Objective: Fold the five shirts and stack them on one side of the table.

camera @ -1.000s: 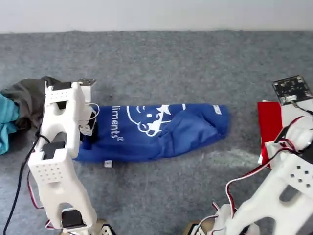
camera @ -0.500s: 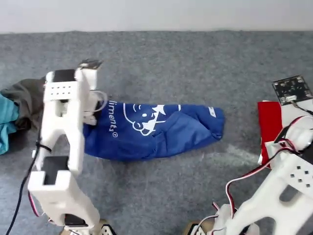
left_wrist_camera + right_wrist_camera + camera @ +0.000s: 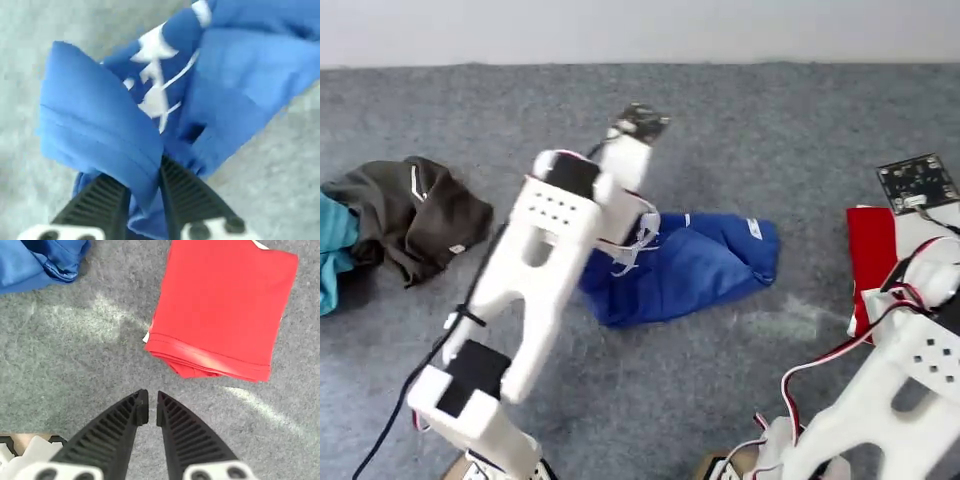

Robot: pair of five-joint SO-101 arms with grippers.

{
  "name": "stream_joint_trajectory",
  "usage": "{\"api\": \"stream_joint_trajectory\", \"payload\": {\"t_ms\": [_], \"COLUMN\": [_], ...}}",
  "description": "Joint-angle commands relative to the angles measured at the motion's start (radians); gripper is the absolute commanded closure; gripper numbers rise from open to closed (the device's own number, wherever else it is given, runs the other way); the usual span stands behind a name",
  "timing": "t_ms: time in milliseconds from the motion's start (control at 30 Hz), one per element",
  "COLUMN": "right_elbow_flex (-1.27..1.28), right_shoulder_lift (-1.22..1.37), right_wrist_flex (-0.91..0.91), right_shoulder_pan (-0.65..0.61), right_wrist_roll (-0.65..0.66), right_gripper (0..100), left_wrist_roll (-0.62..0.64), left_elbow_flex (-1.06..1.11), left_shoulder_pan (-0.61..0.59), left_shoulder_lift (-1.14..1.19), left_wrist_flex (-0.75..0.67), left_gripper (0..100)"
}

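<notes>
A blue shirt (image 3: 695, 265) with white print lies mid-table, its left part lifted and carried over its right part. My left gripper (image 3: 145, 187) is shut on the blue shirt (image 3: 100, 125), a fold of cloth pinched between the black fingers (image 3: 182, 192). In the high view the left arm (image 3: 555, 240) leans across the shirt's left end. A folded red shirt (image 3: 222, 307) lies at the right side, also seen in the high view as the red shirt (image 3: 870, 260). My right gripper (image 3: 148, 410) hangs shut over bare carpet just before the red shirt, holding nothing.
A crumpled dark grey shirt (image 3: 405, 210) and a teal shirt (image 3: 332, 250) lie at the left edge. The grey carpeted table (image 3: 770, 130) meets a white wall at the back. The right arm (image 3: 905, 370) stands at the front right.
The left arm has swung to the right, dragging the blue shirt's left end up and over toward its right end. The dark grey shirt is now uncovered. The right arm has not moved.
</notes>
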Motion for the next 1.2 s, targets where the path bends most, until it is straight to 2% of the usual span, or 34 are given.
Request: {"api": "stream_joint_trajectory", "payload": {"t_ms": [0, 233, 433, 667, 800, 1000, 1167], "right_elbow_flex": [-0.003, -0.003, -0.003, -0.002, -0.002, -0.003, -0.003], "right_shoulder_lift": [-0.019, -0.019, -0.019, -0.019, -0.019, -0.019, -0.019], "right_wrist_flex": [-0.012, -0.008, -0.007, -0.005, -0.004, 0.033, 0.039], "right_shoulder_pan": [0.012, 0.012, 0.012, 0.012, 0.012, 0.012, 0.012], "right_wrist_roll": [-0.003, -0.003, -0.008, -0.008, -0.008, -0.008, -0.008], "right_gripper": [95.7, 95.7, 95.7, 95.7, 95.7, 95.7, 95.8], "left_wrist_roll": [0.009, 0.011, 0.011, 0.011, 0.011, 0.011, 0.006], "left_elbow_flex": [-0.091, -0.384, -0.653, -0.911, -1.013, -1.0, -0.792], "left_shoulder_pan": [0.08, 0.201, 0.23, 0.275, 0.296, 0.21, 0.112], "left_shoulder_lift": [0.034, 0.235, 0.416, 0.6, 0.654, 0.586, 0.422], "left_wrist_flex": [-0.051, 0.026, 0.12, 0.229, 0.247, 0.25, 0.25], "left_gripper": [99, 99, 98, 84, 81, 81, 81]}}
